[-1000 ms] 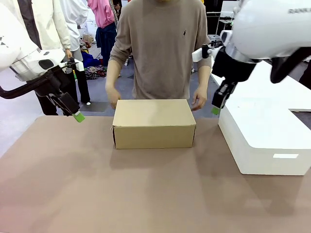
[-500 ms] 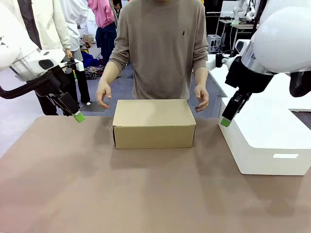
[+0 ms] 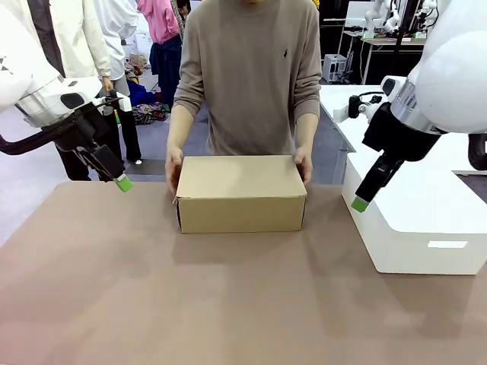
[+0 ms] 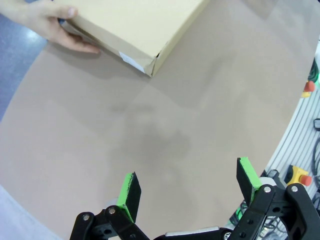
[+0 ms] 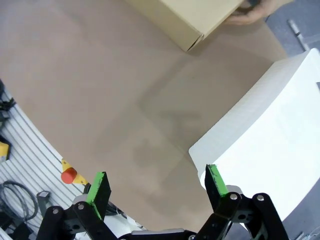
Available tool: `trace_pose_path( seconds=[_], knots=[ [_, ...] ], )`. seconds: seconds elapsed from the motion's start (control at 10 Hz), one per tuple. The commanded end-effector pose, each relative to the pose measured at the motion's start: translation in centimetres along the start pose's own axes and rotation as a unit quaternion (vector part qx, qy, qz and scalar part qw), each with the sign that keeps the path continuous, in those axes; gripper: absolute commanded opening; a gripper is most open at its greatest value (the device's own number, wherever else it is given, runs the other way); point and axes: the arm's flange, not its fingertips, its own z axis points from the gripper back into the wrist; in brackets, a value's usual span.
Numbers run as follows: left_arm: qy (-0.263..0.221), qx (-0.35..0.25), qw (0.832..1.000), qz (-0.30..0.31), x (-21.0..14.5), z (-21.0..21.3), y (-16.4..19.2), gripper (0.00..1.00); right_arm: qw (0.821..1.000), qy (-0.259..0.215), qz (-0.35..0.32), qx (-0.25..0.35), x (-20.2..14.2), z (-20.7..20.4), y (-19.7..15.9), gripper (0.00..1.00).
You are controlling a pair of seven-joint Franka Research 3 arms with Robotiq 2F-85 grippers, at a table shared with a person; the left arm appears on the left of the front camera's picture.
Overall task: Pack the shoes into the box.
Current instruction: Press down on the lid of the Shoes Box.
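The box [image 3: 241, 194] is a plain brown cardboard one, lid shut, standing in the middle of the table [image 3: 152, 304]. A person holds it with one hand [image 3: 174, 166] at its left end and the other hand [image 3: 303, 163] at its right end. The shoes are hidden. My left gripper [image 3: 122, 182] hangs open over the table's left side, well away from the box [image 4: 135, 25]; its green pads [image 4: 131, 196] are spread with nothing between them. My right gripper [image 3: 360, 204] hangs open between the box [image 5: 195, 15] and the white block [image 3: 415, 220], also holding nothing.
The large white block [image 5: 270, 125] takes up the table's right side, close to my right gripper. The person stands at the far edge behind the box. Other people stand farther back on the left. The near half of the brown tabletop is bare.
My right gripper has moved right and down, away from the box toward the white block, and its jaws have opened. The person's hands have come to rest on the box's ends. The left arm is still.
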Motion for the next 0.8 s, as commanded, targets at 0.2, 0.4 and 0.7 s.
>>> trace_pose_path(
  seconds=[0.2,0.4,0.7],
  knots=[
    [-0.008,-0.001,1.0,-0.008,-0.41,-0.03,0.13,1.0,1.0,0.004,-0.001,-0.005,0.22,0.21,-0.21,1.0],
    [-0.008,-0.001,1.0,-0.008,-0.41,-0.03,0.13,1.0,1.0,0.004,-0.001,-0.005,0.22,0.21,-0.21,1.0],
    [-0.008,-0.001,1.0,-0.008,-0.41,-0.03,0.13,1.0,1.0,0.004,-0.001,-0.005,0.22,0.21,-0.21,1.0]
  ],
)
